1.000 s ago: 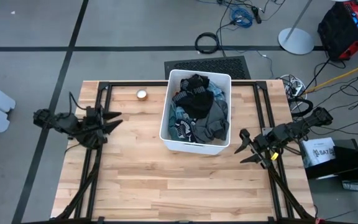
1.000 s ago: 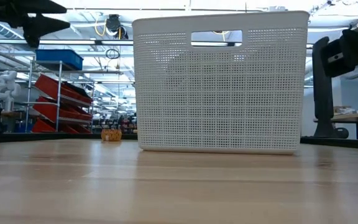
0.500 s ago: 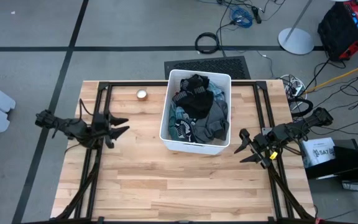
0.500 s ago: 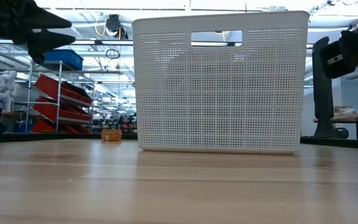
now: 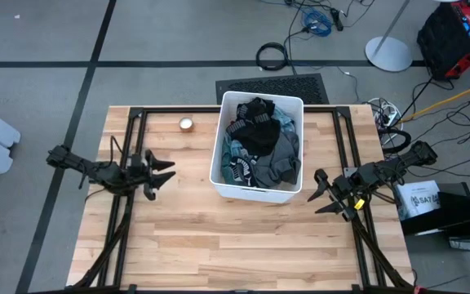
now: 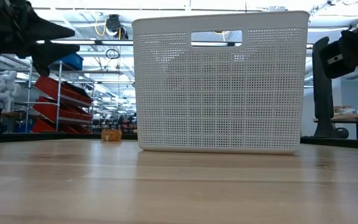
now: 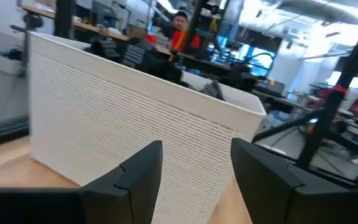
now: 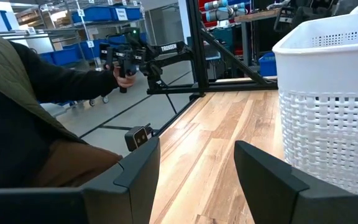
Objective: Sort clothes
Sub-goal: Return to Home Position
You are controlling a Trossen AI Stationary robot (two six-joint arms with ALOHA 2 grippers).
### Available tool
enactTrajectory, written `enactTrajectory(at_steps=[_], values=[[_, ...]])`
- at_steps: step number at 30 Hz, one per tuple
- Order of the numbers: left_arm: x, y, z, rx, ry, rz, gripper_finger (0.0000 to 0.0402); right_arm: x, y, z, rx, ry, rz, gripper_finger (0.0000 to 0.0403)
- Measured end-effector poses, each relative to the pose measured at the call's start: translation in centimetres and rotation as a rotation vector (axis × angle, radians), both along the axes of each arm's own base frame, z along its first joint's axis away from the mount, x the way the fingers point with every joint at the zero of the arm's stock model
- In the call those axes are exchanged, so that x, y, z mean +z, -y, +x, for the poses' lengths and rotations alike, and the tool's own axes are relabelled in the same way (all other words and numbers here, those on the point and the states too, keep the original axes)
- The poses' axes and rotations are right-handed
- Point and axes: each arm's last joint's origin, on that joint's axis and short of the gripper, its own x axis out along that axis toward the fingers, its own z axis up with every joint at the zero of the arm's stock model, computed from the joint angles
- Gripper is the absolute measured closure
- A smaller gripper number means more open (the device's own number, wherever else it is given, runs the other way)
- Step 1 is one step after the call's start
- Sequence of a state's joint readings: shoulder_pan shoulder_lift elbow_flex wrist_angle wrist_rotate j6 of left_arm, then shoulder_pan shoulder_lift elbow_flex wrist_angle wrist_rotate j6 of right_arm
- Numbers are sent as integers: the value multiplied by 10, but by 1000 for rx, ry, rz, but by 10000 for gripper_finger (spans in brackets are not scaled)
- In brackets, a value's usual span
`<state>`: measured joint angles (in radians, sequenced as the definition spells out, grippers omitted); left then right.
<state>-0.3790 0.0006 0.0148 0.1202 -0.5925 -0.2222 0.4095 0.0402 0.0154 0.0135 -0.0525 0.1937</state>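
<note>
The clothes (image 5: 259, 149), a heap of black, dark grey, teal-grey and patterned garments, lie inside a white plastic bin (image 5: 219, 145) at the table's far middle. The bin's perforated wall fills the low view (image 6: 221, 87) and shows in both wrist views (image 7: 135, 118) (image 8: 334, 106). My left gripper (image 5: 168, 170) is open and empty, above the table left of the bin, pointing at it; it shows at the upper left of the low view (image 6: 64, 40). My right gripper (image 5: 320, 192) is open and empty, right of the bin's near corner.
A small round object (image 5: 186, 124) lies on the table left of the bin's far end. Bare wooden table (image 5: 235, 245) spreads in front of the bin. A person in dark clothing (image 8: 36, 124) shows near the table in the right wrist view.
My left gripper has moved toward the table's right edge, nearer the bin, and has come down a little. It has stayed open. My right arm has kept still.
</note>
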Motion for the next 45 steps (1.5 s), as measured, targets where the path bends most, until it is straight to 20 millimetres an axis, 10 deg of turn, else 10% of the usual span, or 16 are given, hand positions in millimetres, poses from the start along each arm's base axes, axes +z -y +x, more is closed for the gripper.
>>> enactTrajectory(at_steps=[45], values=[[-8, 2, 2, -36, -63, 48, 201, 0, 1, 1, -51, 7, -23, 209]])
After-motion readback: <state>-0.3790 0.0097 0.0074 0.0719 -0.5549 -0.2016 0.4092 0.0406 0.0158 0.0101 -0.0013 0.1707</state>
